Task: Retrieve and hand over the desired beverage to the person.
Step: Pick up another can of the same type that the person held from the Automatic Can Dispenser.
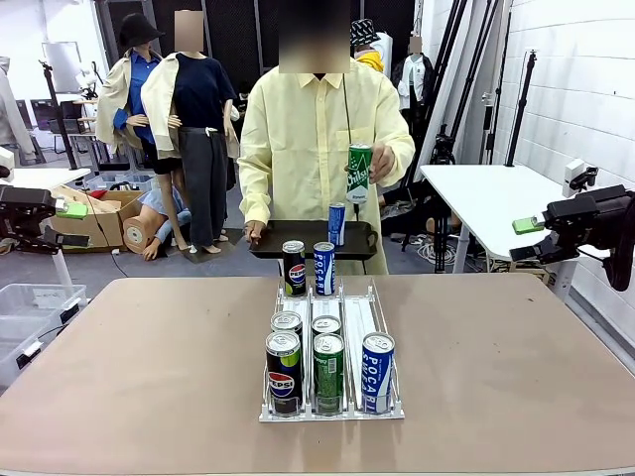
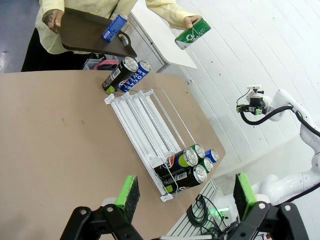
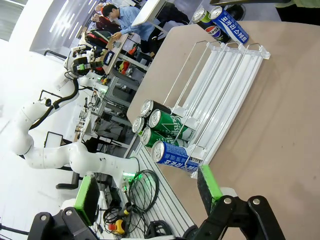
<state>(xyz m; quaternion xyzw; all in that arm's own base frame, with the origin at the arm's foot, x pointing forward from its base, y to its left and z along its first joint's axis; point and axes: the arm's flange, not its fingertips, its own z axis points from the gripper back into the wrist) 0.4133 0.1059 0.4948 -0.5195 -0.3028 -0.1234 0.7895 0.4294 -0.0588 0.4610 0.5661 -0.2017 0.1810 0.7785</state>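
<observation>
both my end effectors are spread wide and pinch nothing. the left end effector (image 2: 186, 200) hangs off the left side of the desk (image 1: 516, 357) and the right end effector (image 3: 149, 195) off the right side, each well apart from the cans.

nearest me on the desk is the rack (image 1: 359, 322). three cans stand side by side at its front end: a black cola can (image 1: 283, 369), a green can (image 1: 328, 369) in the middle lane and a blue-and-white can (image 1: 377, 369). two more cans sit just behind the left and middle ones. past the rack's far end stand a second cola can (image 1: 294, 266) and a tall blue can (image 1: 324, 266).

at the far side the person (image 1: 308, 139) holds a dark tray (image 1: 288, 230) with a small blue can (image 1: 336, 223) on it, and lifts a raised can (image 1: 359, 171), also green.

i take that as the request, so the green can in the middle lane is my target. the neighbours crowd it, so i would come straight down with one arm and slip my fingers into the narrow gaps on either side. i would grip only its upper part and lift vertically before moving away. any sideways drag would likely topple the cans beside it. then i would carry it high over the far pair towards the tray.
</observation>
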